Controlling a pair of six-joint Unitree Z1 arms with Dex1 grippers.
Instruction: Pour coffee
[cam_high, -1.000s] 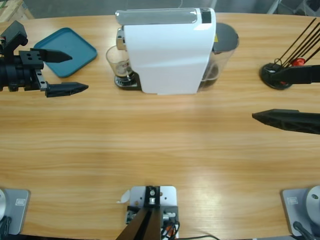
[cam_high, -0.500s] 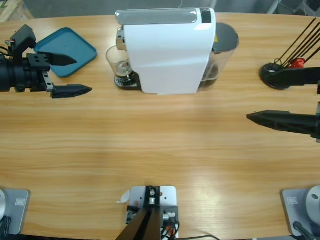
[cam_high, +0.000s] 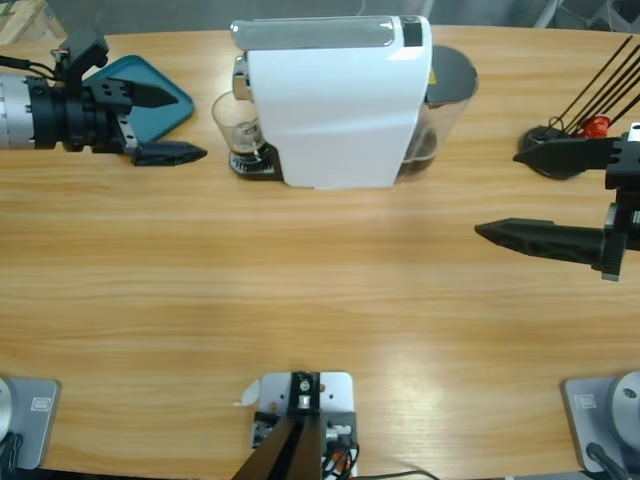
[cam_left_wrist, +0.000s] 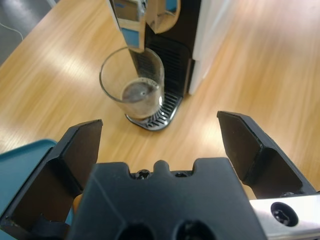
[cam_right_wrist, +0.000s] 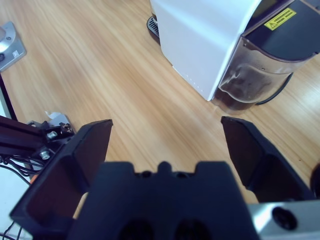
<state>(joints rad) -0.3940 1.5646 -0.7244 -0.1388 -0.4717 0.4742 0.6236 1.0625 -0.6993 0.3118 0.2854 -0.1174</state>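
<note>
Over the last second I have brought the left gripper (cam_high: 172, 124) in toward the coffee machine (cam_high: 335, 105), and its jaws stand wide apart with nothing between them. In the left wrist view the clear tumbler (cam_left_wrist: 133, 83) sits ahead of the claw, left of the middle between the two jaws but not yet inside them, resting on the drip tray (cam_left_wrist: 152, 114) under the spout. The coffee (cam_left_wrist: 141, 93) is there in the bottom of the glass, a dark shallow pool with some pale froth on it; I judge it roughly a third full, though the glass wall makes the level hard to read.

The blue tray (cam_high: 130, 100) now lies under and behind the upper jaw, off the claw's left flank.

The right gripper (cam_high: 545, 196) has crept inward too, also spread wide and empty, with the machine's water tank (cam_right_wrist: 260, 75) ahead and to its right in its own view. It is well apart from the glass.

So I read this as the approach to the grasp: the brew looks finished and the left claw is nearly lined up. What remains is a slight shift left and an advance until the jaws flank the glass, then a gentle close. The spout hangs just above the rim, so I would draw the glass out level before lifting.
</note>
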